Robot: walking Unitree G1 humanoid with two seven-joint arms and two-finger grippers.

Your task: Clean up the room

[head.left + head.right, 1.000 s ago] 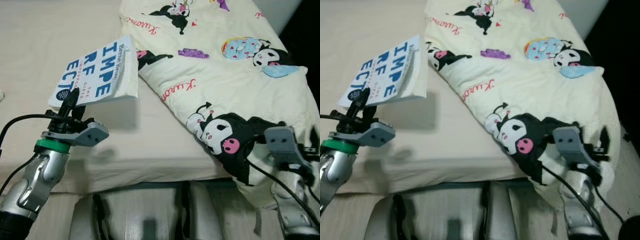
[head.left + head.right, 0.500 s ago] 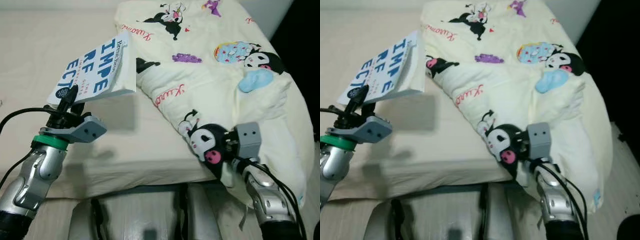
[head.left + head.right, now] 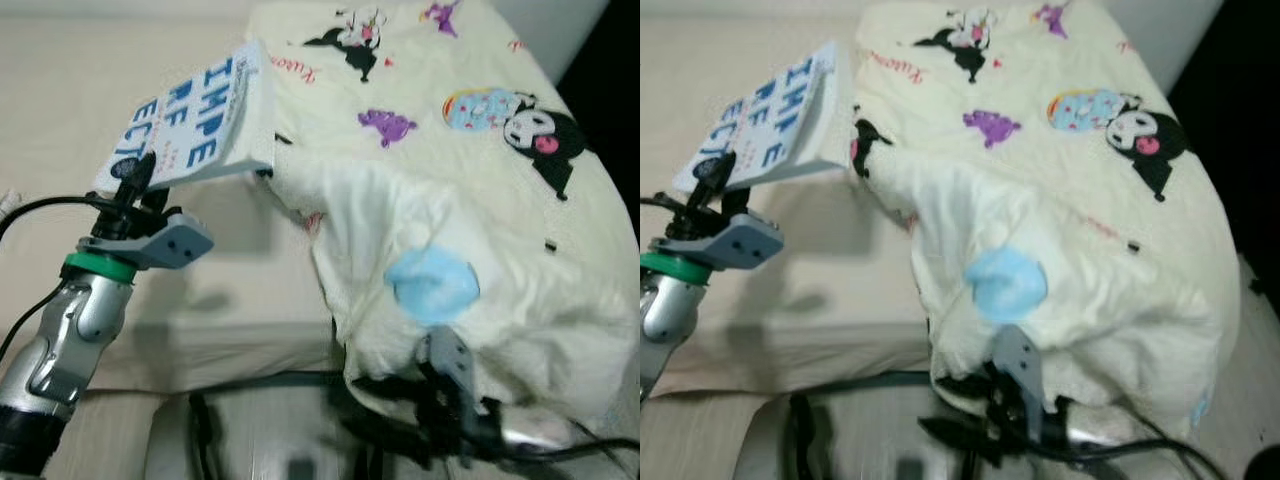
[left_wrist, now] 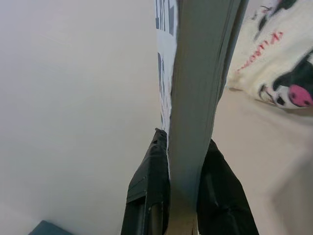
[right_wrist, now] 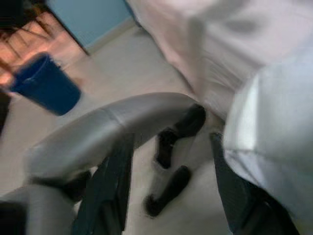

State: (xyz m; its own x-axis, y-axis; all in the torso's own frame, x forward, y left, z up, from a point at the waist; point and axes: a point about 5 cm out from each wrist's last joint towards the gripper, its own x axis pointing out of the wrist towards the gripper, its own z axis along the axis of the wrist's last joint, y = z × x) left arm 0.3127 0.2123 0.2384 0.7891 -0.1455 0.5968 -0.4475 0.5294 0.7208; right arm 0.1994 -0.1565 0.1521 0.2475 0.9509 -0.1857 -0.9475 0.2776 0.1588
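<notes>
A white book (image 3: 195,125) with big blue letters hangs tilted above the beige bed (image 3: 60,90), and my left gripper (image 3: 135,185) is shut on its lower edge. In the left wrist view the black fingers (image 4: 151,191) pinch the book's page block (image 4: 200,73). A cream blanket (image 3: 470,130) printed with cartoon figures covers the bed's right side. Its near corner is folded back on itself, showing a blue patch (image 3: 432,285). My right gripper (image 5: 168,142) is low at the bed's front edge under that fold, open, with blanket cloth (image 5: 274,112) lying against one finger.
The bed's front edge (image 3: 240,345) runs across just ahead of me. In the blurred right wrist view, a blue bucket (image 5: 46,85) stands on the pale floor (image 5: 127,73), near my silver leg (image 5: 112,132). Dark space (image 3: 620,60) lies to the right of the bed.
My right arm swung left and down along the bed's edge, and the blanket's near corner flipped over onto itself. The book stays in the left gripper, slightly more tilted.
</notes>
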